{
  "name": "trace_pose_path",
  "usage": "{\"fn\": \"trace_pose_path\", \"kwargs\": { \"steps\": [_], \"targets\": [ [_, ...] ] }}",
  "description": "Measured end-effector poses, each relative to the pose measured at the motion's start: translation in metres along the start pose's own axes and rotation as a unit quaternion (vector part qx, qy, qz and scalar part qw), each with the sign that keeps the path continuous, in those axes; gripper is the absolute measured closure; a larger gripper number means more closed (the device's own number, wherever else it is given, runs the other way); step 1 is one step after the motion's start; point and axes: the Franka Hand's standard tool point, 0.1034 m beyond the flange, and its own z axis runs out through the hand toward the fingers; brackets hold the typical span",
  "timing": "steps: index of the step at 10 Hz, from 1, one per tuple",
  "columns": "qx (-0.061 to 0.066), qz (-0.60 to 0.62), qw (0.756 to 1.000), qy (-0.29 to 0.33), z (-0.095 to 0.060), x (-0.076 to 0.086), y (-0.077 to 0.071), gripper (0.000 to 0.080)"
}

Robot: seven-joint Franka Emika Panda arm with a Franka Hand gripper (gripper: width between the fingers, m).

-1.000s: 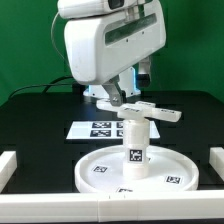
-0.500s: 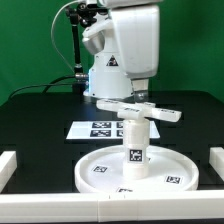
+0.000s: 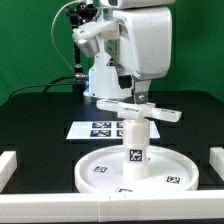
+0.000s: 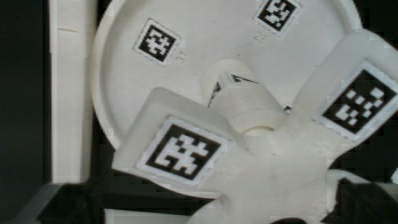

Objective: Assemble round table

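Note:
The round disc (image 3: 100, 166) lies flat at the front of the black table. The short tagged leg (image 3: 134, 140) stands upright in its middle, with the cross-shaped base piece (image 3: 145, 110) sitting on top of it. My gripper (image 3: 139, 97) hangs straight above the base piece, its fingertips down at the hub. In the wrist view the base piece (image 4: 267, 140) fills the picture over the disc (image 4: 178, 55). My gripper (image 4: 222, 203) shows dark fingers (image 4: 71, 203) far apart on either side of the hub, so it is open.
The marker board (image 3: 93, 128) lies flat behind the disc. Low white rails stand at the exterior view's left (image 3: 8, 165) and right (image 3: 214, 160) table edges. The arm's base and cables stand at the back.
The hand has turned about its vertical axis. The base piece, leg and disc look unmoved.

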Motion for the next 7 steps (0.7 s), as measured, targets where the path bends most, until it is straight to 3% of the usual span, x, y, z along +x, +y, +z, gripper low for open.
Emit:
{"fn": "trace_pose_path", "kwargs": {
  "steps": [3,7],
  "targets": [
    [0.005,-0.111,0.994,-0.001,0.007,0.002,-0.008,0.0151],
    [0.016,-0.09,0.996,0.002,0.018,0.005,-0.019,0.0151]
  ]
}}
